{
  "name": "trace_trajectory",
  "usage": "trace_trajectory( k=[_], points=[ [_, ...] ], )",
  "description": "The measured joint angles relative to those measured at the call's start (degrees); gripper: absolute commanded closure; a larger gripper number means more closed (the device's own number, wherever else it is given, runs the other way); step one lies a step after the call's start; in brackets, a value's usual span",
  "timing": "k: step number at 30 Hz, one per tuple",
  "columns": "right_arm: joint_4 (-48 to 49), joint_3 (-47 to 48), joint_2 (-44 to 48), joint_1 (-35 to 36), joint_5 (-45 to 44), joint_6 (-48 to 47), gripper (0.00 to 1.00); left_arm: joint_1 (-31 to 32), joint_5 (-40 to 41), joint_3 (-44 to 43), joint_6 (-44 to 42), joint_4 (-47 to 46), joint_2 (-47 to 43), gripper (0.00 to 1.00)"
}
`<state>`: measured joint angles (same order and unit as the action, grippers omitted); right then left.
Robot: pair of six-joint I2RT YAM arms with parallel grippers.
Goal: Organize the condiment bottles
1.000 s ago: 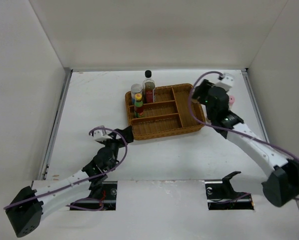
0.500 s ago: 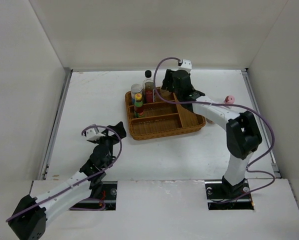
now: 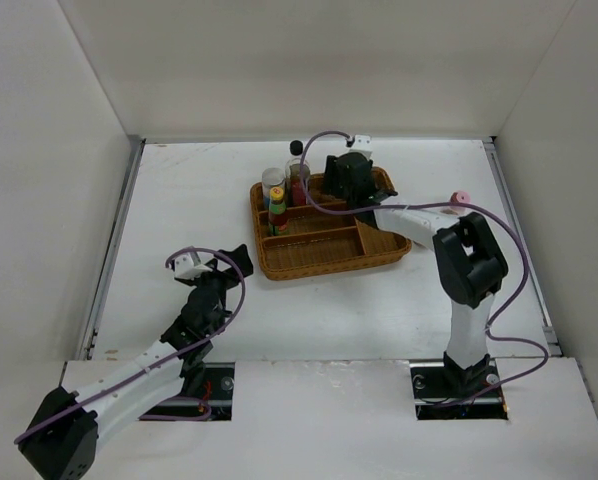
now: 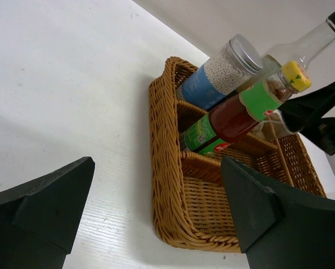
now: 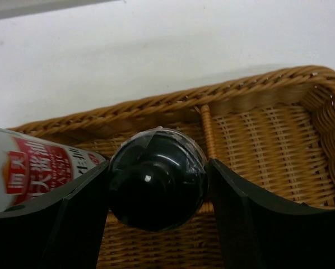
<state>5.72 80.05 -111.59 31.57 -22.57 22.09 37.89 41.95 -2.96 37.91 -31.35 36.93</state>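
Two arms: your left end effector hangs released beside the wicker tray, whose far-left corner holds a white-lidded jar, yellow-capped sauce and tall black-capped bottle. Your right end effector grips a dark-capped bottle over the tray's far side; a pink-capped bottle stands on the counter, further right.

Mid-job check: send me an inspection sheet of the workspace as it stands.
Surface: white table, no spills seen.
Job's things: white-lidded jar, tall black-capped bottle and yellow-capped sauce bottle stand at the wicker tray's left end; pink-capped bottle on the table right of it; dark-capped bottle in the right gripper.
Clutter: a small pale object on the table, right of the tray.
Grippers: left gripper open, empty, near the tray's corner; right gripper shut on the cap, above the tray.
Cables: purple cables loop along both arms.
Surroundings: white walls on three sides.
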Motion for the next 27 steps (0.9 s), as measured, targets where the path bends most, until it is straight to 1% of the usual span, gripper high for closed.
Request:
trace_trajectory(
  k=[2, 4, 9, 13, 16, 19, 23, 25, 27],
  points=[
    [0.42, -0.96, -0.31, 0.00, -0.17, -0.13, 0.28, -0.04, -0.37, 0.00, 0.00, -0.02, -0.02, 0.00],
    [0.92, -1.46, -0.31, 0.00, -0.11, -0.20, 0.21, -0.24, -0.66, 0.00, 0.00, -0.02, 0.00, 0.00],
    [2.16, -1.84, 0.42, 0.00, 0.09, -0.44, 0.15, -0.37, -0.87, 0.00, 0.00, -0.02, 0.50, 0.00],
    [1.57, -4.79, 5.11, 0.00, 0.74, -0.28, 0.15, -0.39, -1.09, 0.00, 0.00, -0.04, 0.22, 0.00],
    [1.31, -9.29, 12.70, -0.20, 1.01, -0.11, 0.15, -0.66, -1.25, 0.00, 0.00, -0.04, 0.04, 0.00],
    [1.90, -17.11, 24.00, -1.36, 1.16, -0.11, 0.12, -0.83, -1.29, 0.00, 0.00, -0.04, 0.04, 0.00],
    [1.92, -27.45, 37.77, -6.43, -0.98, -0.26, 0.03, -1.14, -1.31, 0.00, 0.00, -0.04, 0.09, 0.00],
    [0.87, -32.20, 42.71, -9.27, -4.09, -0.22, 0.00, -1.11, -1.31, 0.00, 0.00, -0.13, 0.39, 0.00],
    [-0.76, -35.50, 44.85, -11.65, -7.26, -0.24, 0.00, -1.14, -1.33, 0.00, 0.02, -0.20, 0.96, 0.00]
  ],
)
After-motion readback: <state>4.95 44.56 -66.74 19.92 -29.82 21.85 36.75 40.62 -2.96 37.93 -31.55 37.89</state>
